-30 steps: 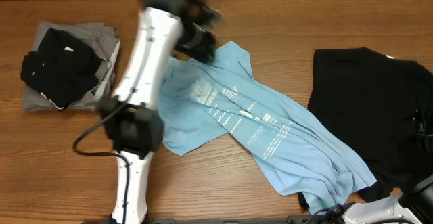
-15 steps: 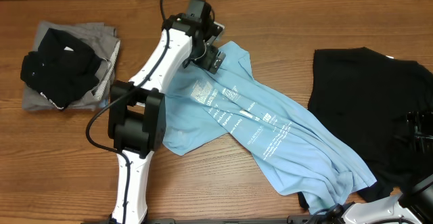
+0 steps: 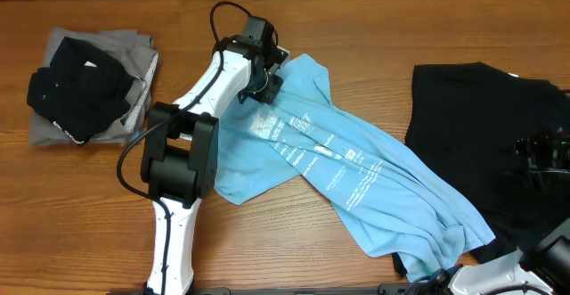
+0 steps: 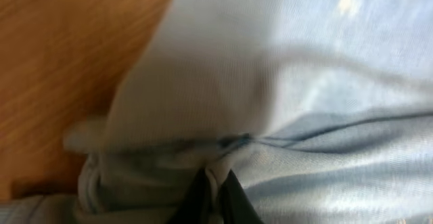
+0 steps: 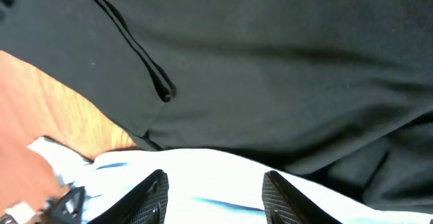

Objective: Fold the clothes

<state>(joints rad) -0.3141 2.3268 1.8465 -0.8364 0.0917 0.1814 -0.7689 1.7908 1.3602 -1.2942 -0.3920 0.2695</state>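
Sky-blue T-shirt [image 3: 356, 175], seen from overhead, is spread crumpled across the wooden table [image 3: 374, 28], between a black-and-grey pile [image 3: 89, 90] and a black T-shirt [image 3: 481, 126]; the left arm [image 3: 209, 77] is stretched to its far corner — probably so it can be pulled flat. Left wrist view: the left gripper [image 4: 215, 197] is closed, hem fabric pinched. Right wrist view: the right gripper [image 5: 215, 191] is held open where pale blue meets black cloth.
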